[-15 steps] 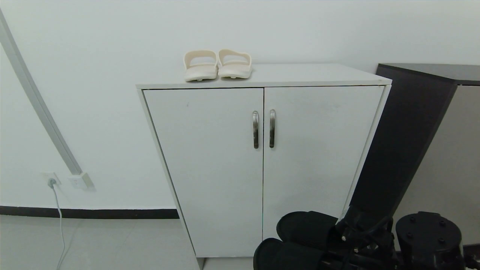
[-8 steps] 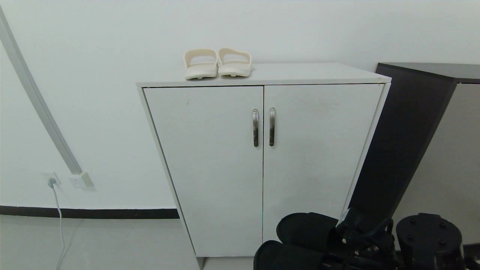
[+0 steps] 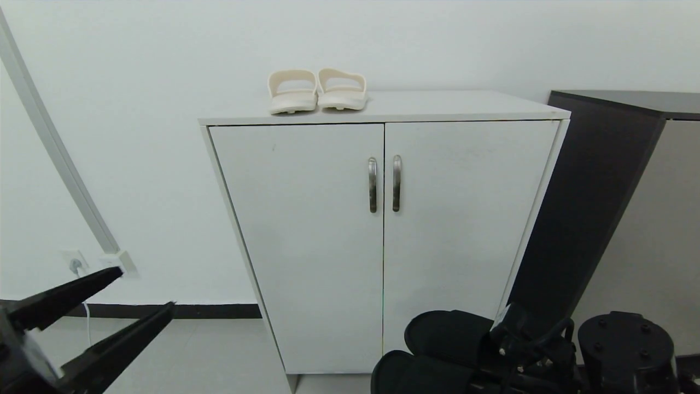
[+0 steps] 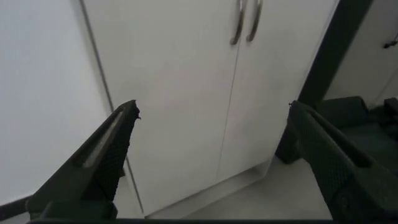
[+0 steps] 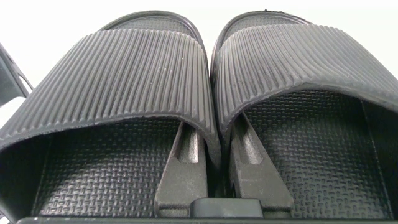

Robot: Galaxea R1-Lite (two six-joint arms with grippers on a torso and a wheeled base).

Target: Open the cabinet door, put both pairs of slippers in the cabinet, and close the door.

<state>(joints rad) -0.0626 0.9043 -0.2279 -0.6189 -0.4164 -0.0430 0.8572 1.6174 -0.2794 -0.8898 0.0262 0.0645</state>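
The white cabinet (image 3: 306, 246) stands against the wall with both doors closed, its two metal handles (image 3: 384, 184) side by side at the middle. A cream pair of slippers (image 3: 316, 91) rests on its top, toward the left. A black pair of slippers (image 3: 437, 350) hangs low in front of the right door. My right gripper (image 5: 213, 130) is shut on them, pinching the two inner walls together. My left gripper (image 3: 147, 286) is open and empty, low and to the left of the cabinet. In the left wrist view, the left gripper (image 4: 212, 107) faces the doors (image 4: 186, 93).
A dark cabinet (image 3: 596, 208) stands tight against the white one's right side. On the wall at lower left are a socket with a plugged cable (image 3: 74, 265) and a slanted grey conduit (image 3: 54, 148). Bare floor (image 3: 219, 350) lies left of the cabinet.
My open left gripper has come up into the head view at the lower left. The head view has shifted slightly. The black slippers stay held.
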